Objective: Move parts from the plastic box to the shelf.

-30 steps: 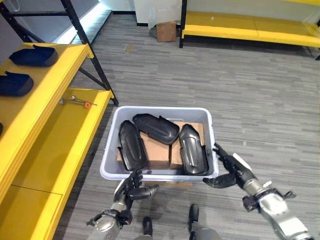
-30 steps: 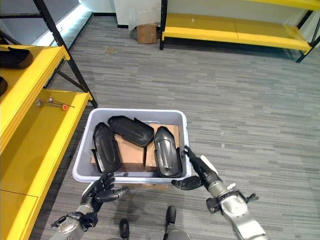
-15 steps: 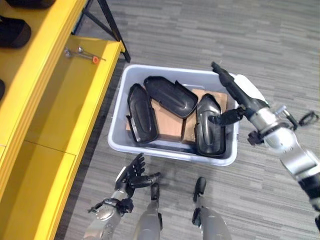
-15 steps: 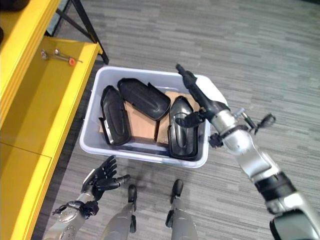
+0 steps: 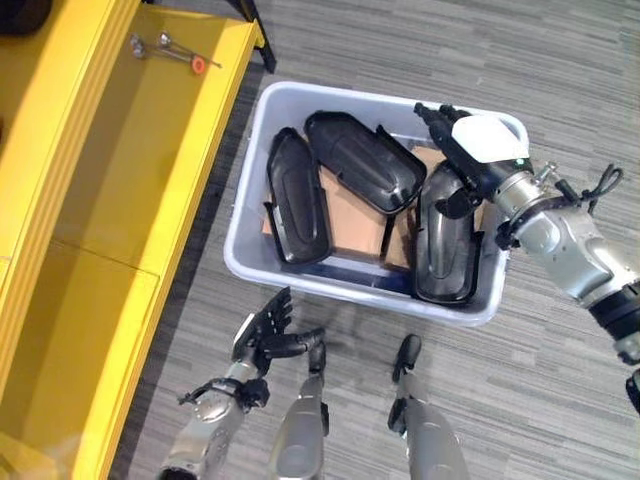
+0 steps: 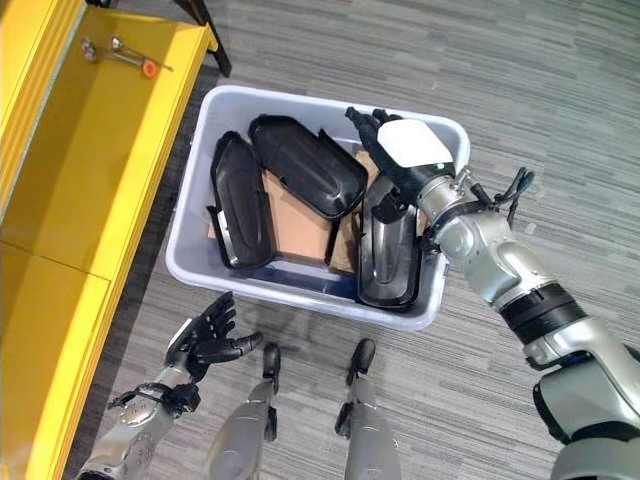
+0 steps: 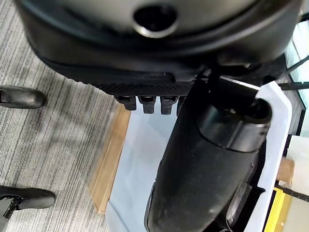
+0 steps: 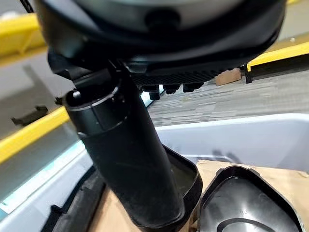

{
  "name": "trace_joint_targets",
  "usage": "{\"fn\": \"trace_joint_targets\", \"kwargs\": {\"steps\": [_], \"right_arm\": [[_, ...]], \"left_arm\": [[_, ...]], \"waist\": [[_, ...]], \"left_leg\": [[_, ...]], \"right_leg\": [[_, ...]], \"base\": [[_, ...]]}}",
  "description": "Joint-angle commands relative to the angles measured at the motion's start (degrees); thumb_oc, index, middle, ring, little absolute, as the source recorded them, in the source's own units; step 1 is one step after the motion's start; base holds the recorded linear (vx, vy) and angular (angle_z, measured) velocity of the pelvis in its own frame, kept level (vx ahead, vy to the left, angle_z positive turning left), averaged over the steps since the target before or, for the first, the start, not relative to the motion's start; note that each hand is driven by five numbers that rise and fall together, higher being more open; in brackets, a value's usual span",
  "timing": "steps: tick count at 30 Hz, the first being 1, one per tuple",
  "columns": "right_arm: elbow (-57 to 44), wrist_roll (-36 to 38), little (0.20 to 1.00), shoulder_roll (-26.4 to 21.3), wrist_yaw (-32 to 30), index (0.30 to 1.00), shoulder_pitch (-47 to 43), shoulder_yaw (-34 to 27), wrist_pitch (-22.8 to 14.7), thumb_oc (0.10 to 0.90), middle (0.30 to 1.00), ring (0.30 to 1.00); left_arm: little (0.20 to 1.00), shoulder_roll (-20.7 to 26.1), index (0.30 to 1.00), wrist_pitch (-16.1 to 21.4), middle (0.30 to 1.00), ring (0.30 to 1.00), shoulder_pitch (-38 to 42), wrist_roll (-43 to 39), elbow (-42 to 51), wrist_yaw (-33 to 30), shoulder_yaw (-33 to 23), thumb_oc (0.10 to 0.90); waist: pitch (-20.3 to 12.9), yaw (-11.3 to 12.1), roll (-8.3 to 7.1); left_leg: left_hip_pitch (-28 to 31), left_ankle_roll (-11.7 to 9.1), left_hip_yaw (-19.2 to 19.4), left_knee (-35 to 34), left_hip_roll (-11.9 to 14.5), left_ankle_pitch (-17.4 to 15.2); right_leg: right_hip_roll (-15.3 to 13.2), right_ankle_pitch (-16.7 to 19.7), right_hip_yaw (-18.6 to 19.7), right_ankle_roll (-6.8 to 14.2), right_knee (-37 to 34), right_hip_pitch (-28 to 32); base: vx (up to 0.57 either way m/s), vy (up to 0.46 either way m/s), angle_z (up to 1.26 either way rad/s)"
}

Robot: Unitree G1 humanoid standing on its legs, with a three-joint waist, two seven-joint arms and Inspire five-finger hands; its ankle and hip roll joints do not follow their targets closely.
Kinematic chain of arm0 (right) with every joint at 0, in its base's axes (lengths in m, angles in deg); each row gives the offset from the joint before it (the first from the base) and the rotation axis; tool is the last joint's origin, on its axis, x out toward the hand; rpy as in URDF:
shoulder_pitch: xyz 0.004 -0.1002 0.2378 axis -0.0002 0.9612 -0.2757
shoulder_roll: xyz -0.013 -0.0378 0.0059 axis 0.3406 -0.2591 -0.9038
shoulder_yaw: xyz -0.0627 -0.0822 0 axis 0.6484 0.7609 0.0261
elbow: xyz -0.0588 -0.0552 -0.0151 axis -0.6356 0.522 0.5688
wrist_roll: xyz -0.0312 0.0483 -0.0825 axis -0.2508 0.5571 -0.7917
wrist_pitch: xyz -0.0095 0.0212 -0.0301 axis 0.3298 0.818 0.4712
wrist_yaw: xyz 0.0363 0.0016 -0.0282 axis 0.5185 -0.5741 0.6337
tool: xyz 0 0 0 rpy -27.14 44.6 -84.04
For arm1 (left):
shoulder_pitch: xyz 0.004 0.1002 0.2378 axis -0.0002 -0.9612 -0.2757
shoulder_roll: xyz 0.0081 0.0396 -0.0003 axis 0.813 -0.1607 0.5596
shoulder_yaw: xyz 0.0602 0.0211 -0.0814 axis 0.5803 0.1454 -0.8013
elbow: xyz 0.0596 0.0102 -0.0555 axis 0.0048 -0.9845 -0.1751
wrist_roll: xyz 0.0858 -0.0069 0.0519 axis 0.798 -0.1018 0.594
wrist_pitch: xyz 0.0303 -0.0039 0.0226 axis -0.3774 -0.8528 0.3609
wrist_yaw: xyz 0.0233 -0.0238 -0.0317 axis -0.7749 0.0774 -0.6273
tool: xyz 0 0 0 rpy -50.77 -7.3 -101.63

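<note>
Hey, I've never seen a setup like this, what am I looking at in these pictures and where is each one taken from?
This is a humanoid robot looking down at its own work. The two wide pictures come from cameras in its head; the two close-ups come from cameras on its wrists, so each hand's dark bulk looms large there.

On the floor sits a grey plastic box holding three black moulded parts on cardboard. To the robot's left is a yellow shelf with small tools lying on it.

The right hand is open, fingers straight, reaching over the box above the rightmost part; it holds nothing. The left hand hangs open, low, near the box's front edge.
</note>
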Motion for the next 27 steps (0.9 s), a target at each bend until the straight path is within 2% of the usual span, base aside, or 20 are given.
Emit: {"fn": "trace_joint_targets", "kwargs": {"steps": [1,8,27], "right_arm": [[-0.81,-3.1,1.0,-1.48,-5.3,1.0,-10.1,3.2,-0.88,0.9,1.0,1.0],[2.0,-2.05,1.0,-0.4,-6.15,1.0,-12.97,4.38,-0.36,0.9,1.0,1.0],[1.95,2.67,1.0,4.36,-5.02,1.0,-10.95,4.61,-0.52,0.9,1.0,1.0]], "left_arm": [[1.0,3.2,1.0,4.58,1.0,1.0,-0.7,-1.15,5.18,-1.13,1.47,0.9],[1.0,2.85,1.0,5.1,1.0,1.0,0.5,-1.38,4.7,-2.24,1.53,0.9],[1.0,2.65,1.0,5.66,1.0,1.0,2.0,-1.72,4.85,-4.34,1.68,0.9]], "waist": [[-2.17,0.2,-1.87],[-0.89,0.59,-1.86],[0.84,1.54,-2.44]], "left_leg": [[-0.17,-1.32,2.41,-0.59,3.97,3.47],[-1.62,-1.35,1.99,-0.59,3.92,3.7],[-2.88,-1.32,0.98,-0.59,3.88,3.66]], "right_leg": [[-5.34,-6.43,1.97,4.23,11.49,-2.59],[-5.41,-6.59,1.5,4.21,12.42,-4.17],[-5.58,-7.07,0.57,4.07,13.3,-5.24]], "base": [[-0.02,-0.013,0.05],[0.0,-0.002,0.0],[0.0,-0.003,0.02]]}}
